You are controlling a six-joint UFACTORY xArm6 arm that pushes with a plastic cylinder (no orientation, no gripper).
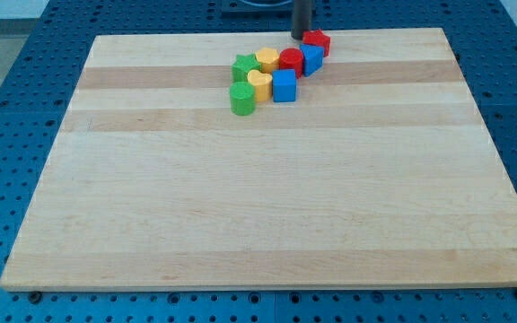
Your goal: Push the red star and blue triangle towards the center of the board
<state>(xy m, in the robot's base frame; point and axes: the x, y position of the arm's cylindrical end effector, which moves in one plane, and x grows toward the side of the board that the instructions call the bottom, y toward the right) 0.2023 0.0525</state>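
Currently my tip point(302, 37) sits at the board's point(151, 224) top edge, touching or just beside the red star point(319, 41) on its view-left; it's a bare rod, so nothing to open and nothing held. Blue triangle point(311, 58) is right below the star, touching it, and both are far up from board centre. Rest of the cluster hangs off the star's lower left: red cylinder point(290, 61), yellow block point(267, 60), green star point(245, 67), yellow heart point(258, 83), blue cube point(284, 85), green cylinder point(241, 99). Risks, my read: from this side a push sends the star rightward, not down to centre, and it could slip off the triangle. Pushing down from above the star likely drags the red cylinder and blue cube along, since they crowd the triangle. Little room behind the star; it's near the edge.
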